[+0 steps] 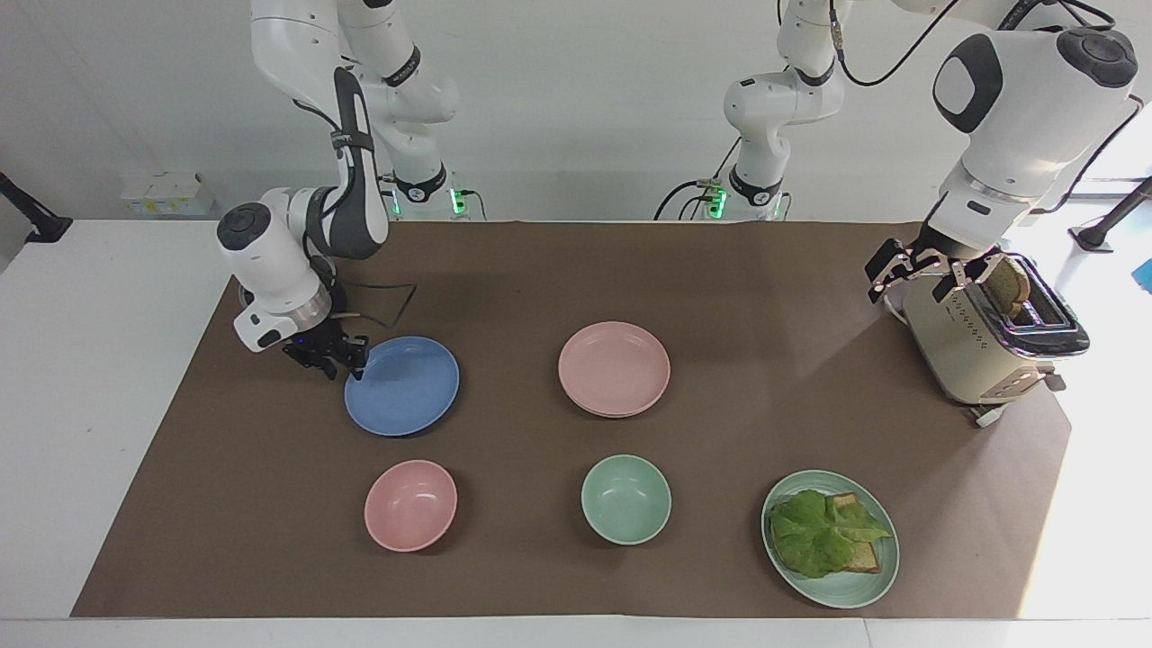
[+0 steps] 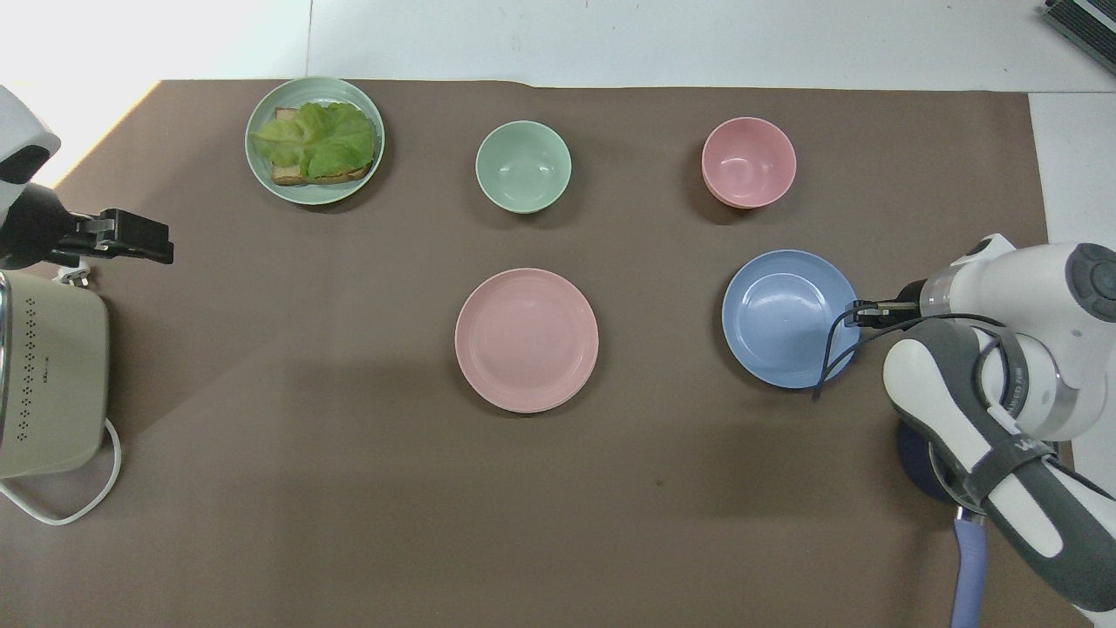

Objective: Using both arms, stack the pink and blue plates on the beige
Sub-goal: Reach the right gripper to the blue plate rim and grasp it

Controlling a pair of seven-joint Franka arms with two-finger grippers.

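The blue plate (image 1: pixel 402 386) (image 2: pixel 789 318) lies flat on the brown mat toward the right arm's end. My right gripper (image 1: pixel 345 362) (image 2: pixel 859 312) is low at the plate's rim, on the side toward the right arm's end. The pink plate (image 1: pixel 614 367) (image 2: pixel 527 338) lies mid-table. Under its edge a thin paler rim (image 1: pixel 596 413) shows, which I take for the beige plate, otherwise hidden. My left gripper (image 1: pixel 916 273) (image 2: pixel 144 247) hangs open and holds nothing, beside the toaster (image 1: pixel 976 337).
A dark pot (image 2: pixel 915 453) with a blue handle (image 2: pixel 968 567) sits under the right arm. Farther from the robots stand a pink bowl (image 1: pixel 410 505), a green bowl (image 1: pixel 625 499) and a green plate (image 1: pixel 855 589) with lettuce and toast. The toaster holds bread.
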